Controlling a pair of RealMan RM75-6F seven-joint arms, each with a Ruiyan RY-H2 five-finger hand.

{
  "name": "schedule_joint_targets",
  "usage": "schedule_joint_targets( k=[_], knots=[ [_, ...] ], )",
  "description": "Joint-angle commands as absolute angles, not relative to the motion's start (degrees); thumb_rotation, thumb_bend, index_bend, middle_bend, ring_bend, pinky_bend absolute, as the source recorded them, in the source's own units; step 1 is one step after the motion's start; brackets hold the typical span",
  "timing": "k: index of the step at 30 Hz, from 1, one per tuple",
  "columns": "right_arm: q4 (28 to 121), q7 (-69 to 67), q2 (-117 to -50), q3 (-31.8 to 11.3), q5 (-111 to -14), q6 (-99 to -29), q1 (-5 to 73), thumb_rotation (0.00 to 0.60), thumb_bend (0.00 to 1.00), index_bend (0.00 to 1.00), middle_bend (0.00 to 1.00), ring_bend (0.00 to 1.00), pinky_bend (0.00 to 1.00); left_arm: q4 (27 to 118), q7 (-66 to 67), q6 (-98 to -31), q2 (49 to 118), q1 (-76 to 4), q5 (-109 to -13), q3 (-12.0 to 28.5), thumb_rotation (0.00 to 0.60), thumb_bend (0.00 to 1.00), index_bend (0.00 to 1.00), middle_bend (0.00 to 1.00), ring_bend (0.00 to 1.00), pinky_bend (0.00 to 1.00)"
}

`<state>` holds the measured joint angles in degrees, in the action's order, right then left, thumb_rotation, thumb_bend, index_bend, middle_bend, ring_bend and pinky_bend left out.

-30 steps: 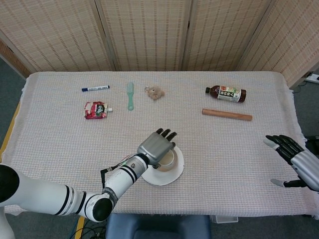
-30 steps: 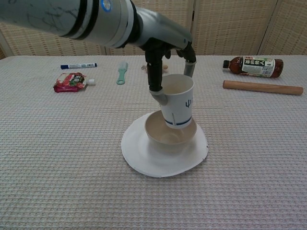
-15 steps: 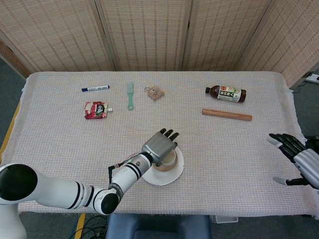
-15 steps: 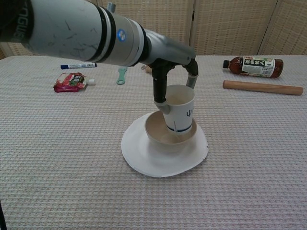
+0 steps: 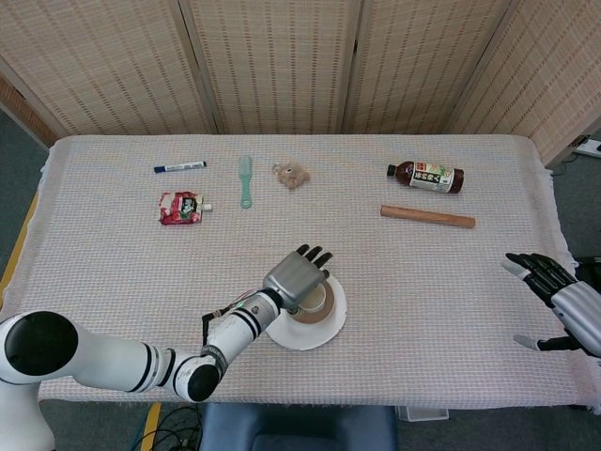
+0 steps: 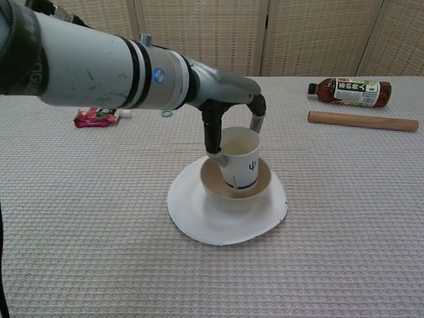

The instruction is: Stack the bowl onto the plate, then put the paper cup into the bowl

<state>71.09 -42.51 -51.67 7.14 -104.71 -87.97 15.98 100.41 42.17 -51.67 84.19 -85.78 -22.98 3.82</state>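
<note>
A white plate [image 6: 199, 222] [image 5: 329, 324] lies near the table's front middle with a beige bowl [image 6: 258, 192] stacked on it. A white paper cup [image 6: 240, 159] with a blue band stands inside the bowl, slightly tilted. My left hand [image 6: 222, 109] [image 5: 297, 277] reaches over from above and grips the cup at its rim between thumb and fingers. In the head view this hand hides only part of the cup and bowl. My right hand [image 5: 554, 293] hovers at the table's right edge, fingers spread, holding nothing.
Along the far side lie a blue marker [image 5: 179, 167], a red pouch [image 5: 181, 208], a green brush [image 5: 245, 180], a small brown toy [image 5: 291, 174], a bottle [image 5: 425, 176] on its side and a wooden rod [image 5: 427, 217].
My left hand has lowered the cup from above the bowl down into it. The right hand has barely shifted at the table's edge.
</note>
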Motion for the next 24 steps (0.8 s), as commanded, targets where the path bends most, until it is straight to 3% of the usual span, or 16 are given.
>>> schedule_joint_targets(
  k=[1,12,24],
  knots=[
    [71.46,-42.11,-51.56,7.24,-104.72,-87.48,16.12,0.6,0.0,0.0,0.0,0.0,0.0,99.83,42.05,-51.56,84.56,-85.41,-23.7,3.56,0.6,0.26,0.43,0.1,0.0,0.15],
    [71.3,-42.58,-51.71,7.06,-103.92,-86.45,16.34,0.6,0.01,0.0,0.0,0.0,0.0,96.93,41.19,-49.13,86.24,-84.39,-24.6,3.12,0.6,0.26,0.42,0.1,0.0,0.15],
    [69.72,-43.93,-52.27,6.99,-103.42,-87.05,15.8,0.6,0.0,0.0,0.0,0.0,0.0,95.74,42.52,-50.14,87.57,-84.54,-24.5,3.24,0.6,0.26,0.25,0.1,0.0,0.15]
  ],
)
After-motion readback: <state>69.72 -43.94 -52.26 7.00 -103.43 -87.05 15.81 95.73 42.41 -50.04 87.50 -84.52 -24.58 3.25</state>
